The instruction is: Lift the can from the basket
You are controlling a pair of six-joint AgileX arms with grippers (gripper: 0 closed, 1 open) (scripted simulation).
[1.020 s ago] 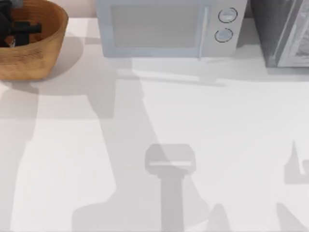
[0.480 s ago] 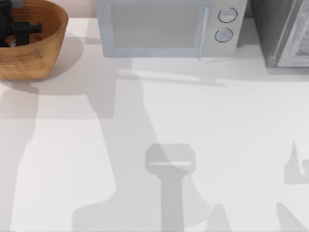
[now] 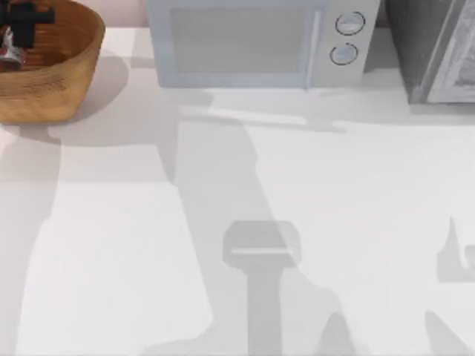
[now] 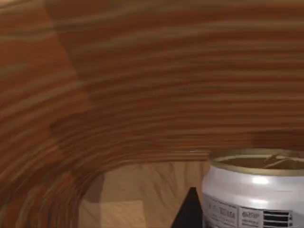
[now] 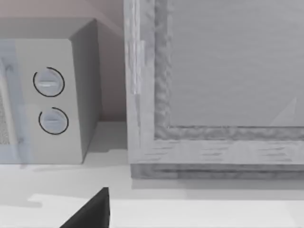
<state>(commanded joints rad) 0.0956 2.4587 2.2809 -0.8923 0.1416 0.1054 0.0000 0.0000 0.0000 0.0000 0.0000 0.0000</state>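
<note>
The basket (image 3: 65,70) stands at the table's back left corner. Its ribbed orange-brown inner wall (image 4: 142,90) fills most of the left wrist view. My left gripper (image 3: 16,30) reaches down into it and is shut on the can (image 3: 7,49). From the left wrist, the can (image 4: 254,190) is close up, silver-white with a gold-tan rim, and one dark fingertip (image 4: 190,211) rests against its side. The basket's floor shows to the left of the can. My right gripper (image 5: 92,213) appears as a dark edge facing the back of the table.
A pale microwave (image 3: 252,41) stands along the back edge; its two dials (image 5: 50,99) face the right wrist camera. A grey textured cabinet (image 3: 438,52) sits at the back right. The white tabletop (image 3: 245,185) carries only arm shadows.
The left gripper has shifted toward the back edge inside the basket, and the can has moved with it. The arm's shadow on the table has swung to the right.
</note>
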